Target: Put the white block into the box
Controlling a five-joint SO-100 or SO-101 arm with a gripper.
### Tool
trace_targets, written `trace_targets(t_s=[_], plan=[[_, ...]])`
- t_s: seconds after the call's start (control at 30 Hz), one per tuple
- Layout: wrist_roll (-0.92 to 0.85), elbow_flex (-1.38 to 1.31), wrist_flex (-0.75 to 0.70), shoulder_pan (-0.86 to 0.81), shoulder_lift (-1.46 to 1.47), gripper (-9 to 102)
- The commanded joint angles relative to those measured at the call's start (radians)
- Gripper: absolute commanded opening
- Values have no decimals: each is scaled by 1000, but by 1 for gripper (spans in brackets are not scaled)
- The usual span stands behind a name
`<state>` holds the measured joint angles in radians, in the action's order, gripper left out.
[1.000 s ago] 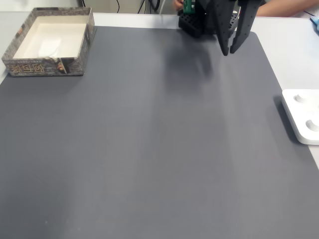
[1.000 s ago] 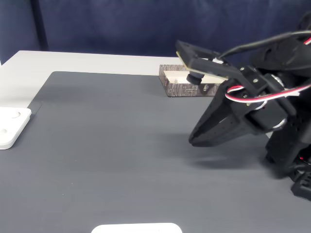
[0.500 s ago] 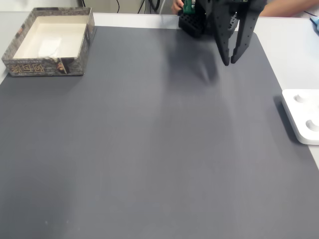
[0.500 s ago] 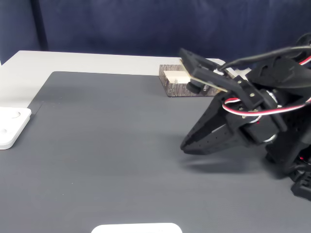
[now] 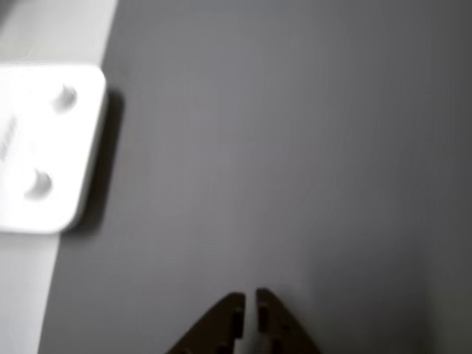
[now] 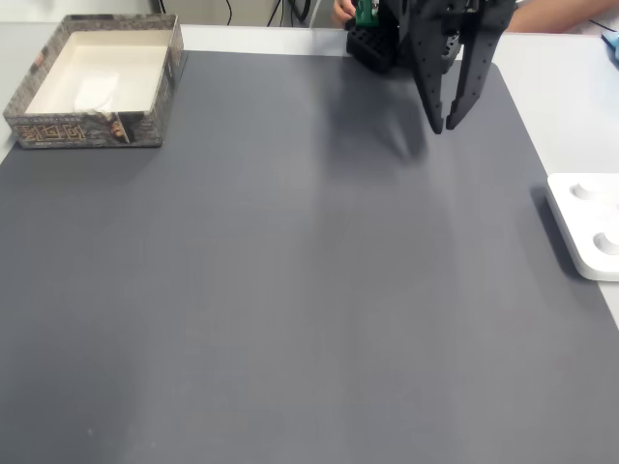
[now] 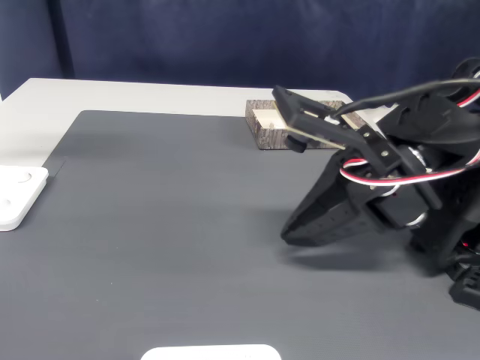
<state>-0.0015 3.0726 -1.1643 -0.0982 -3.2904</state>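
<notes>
In a fixed view the black pincer (image 6: pixel 445 126) hangs at the upper right of the frame, tips pointing down the picture over the dark grey mat (image 6: pixel 290 290). Its two fingers stand a narrow gap apart with nothing between them, so it is released and empty. In the other view the pincer (image 5: pixel 249 304) enters from the bottom edge, its two dark tips nearly touching, with bare mat above them.

The box (image 6: pixel 97 82) sits at the upper left of a fixed view, on the mat's far corner, well apart from the pincer. Its inside is pale cream and its outer walls are speckled. A faint white shape lies on its floor near the lower left; whether that is the block cannot be told.

In another fixed view the box (image 7: pixel 279 129) lies at the upper middle, partly behind the arm (image 7: pixel 390 195), and the pincer (image 7: pixel 289 232) hovers low over the mat at centre right.

A white device (image 6: pixel 588 224) with round dimples rests at the right edge of the mat, on the pale bench (image 6: pixel 571 87); it sits at the upper left in the other view (image 5: pixel 40 147)
</notes>
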Motion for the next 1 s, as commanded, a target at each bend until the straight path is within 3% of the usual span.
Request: trace_targets(t_s=[0.0, 0.97], plan=[[-66, 20, -130, 14, -34, 2], [-48, 20, -164, -8, -34, -2]])
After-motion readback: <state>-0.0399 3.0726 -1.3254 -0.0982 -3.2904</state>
